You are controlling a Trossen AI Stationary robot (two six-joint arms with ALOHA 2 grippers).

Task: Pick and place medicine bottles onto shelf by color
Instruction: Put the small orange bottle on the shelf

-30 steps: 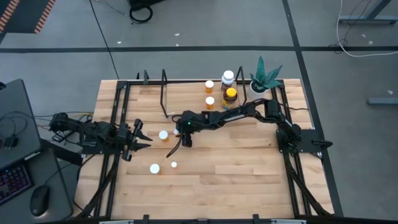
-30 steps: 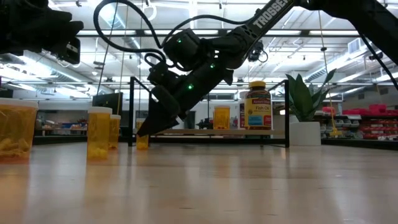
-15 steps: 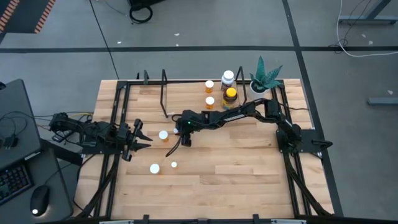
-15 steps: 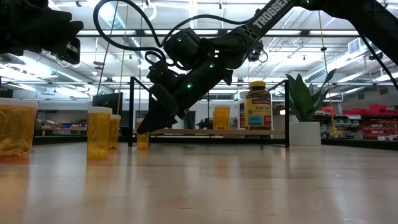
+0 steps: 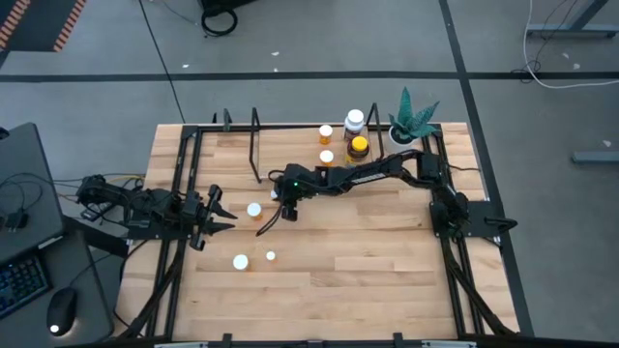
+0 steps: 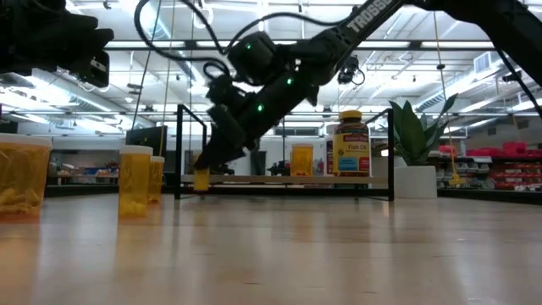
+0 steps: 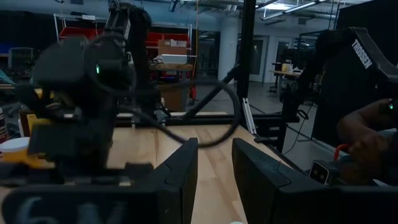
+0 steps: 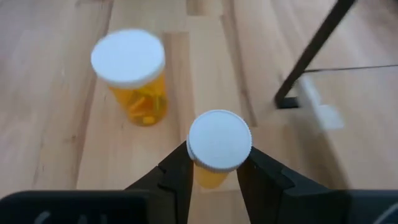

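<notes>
Medicine bottle, small, orange plastic with white cap: stood upright, long axis vertical, cap up, clamped between the right gripper fingers just above the wooden table, near the black wire-framed shelf. A second small orange bottle stood upright close beside it. Shelf carried two orange bottles, a white bottle and an amber yellow-lidded bottle. Left gripper rested at the table's left, fingers partly open, empty.

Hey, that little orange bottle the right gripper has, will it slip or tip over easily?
The orange bottle looks rigid and probably light. The right gripper pinches its smooth round body under the white cap, so it might twist or slip. Being narrow and upright, it could tip if set down crooked.
</notes>
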